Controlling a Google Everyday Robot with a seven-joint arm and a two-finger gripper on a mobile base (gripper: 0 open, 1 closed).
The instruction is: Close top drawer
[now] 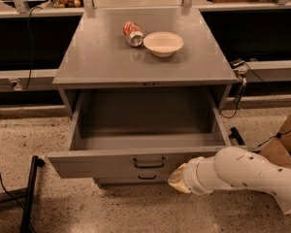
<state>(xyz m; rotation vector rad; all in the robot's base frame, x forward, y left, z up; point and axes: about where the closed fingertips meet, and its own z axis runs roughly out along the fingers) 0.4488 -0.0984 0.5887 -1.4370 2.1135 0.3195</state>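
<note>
Top drawer point(97, 163) of the grey cabinet point(106, 62), pulled far out, its deep box interior showing and its front panel facing the floor-side viewer. The gripper point(177, 179), at the end of the white arm point(247, 171), sits low at the right part of the drawer's front panel, just right of the dark pull handle point(149, 163) (contact with the panel cannot be told, nor whether the gripper is open or closed). On the cabinet top: a can point(133, 33) lying beside a bowl point(163, 43).
</note>
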